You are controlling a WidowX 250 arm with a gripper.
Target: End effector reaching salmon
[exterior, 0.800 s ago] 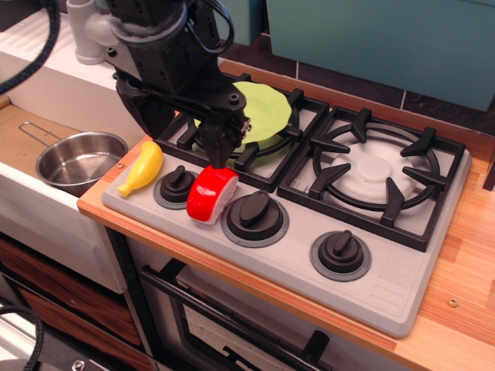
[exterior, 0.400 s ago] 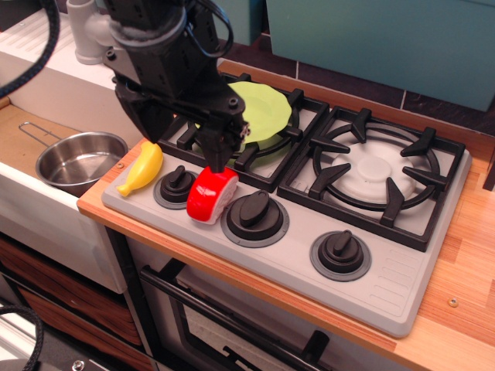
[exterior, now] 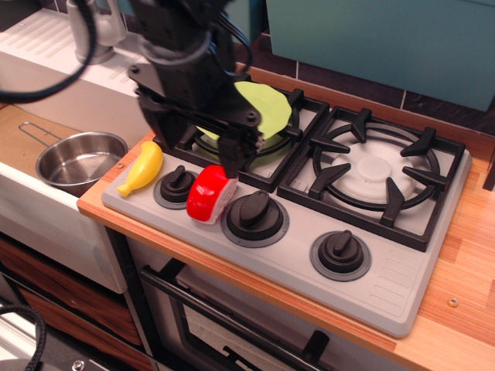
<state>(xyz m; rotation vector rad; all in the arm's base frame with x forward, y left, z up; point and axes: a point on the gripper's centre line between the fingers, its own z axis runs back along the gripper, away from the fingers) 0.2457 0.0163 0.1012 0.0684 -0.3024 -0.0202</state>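
The salmon (exterior: 209, 196) is a small toy sushi piece with a glossy red top over a white base. It lies on the grey stove panel (exterior: 387, 286) between the left knob (exterior: 176, 185) and the middle knob (exterior: 254, 214). The end effector (exterior: 232, 164) is a black arm tip with narrow fingers under a bulky black housing with cables. Its tip hangs just above and behind the salmon's right upper edge, very close to it. The fingers are wide open, with nothing held between them.
A yellow toy banana (exterior: 142, 168) lies at the panel's left end. A green plate (exterior: 259, 110) rests on the left burner grate. The right burner (exterior: 376, 174) is bare. A steel pot (exterior: 79, 160) sits in the sink at left. A third knob (exterior: 340, 253) is at right.
The arm has shifted right and slightly down, so the tip has moved from over the salmon's top toward its right rear edge. The salmon has not moved.
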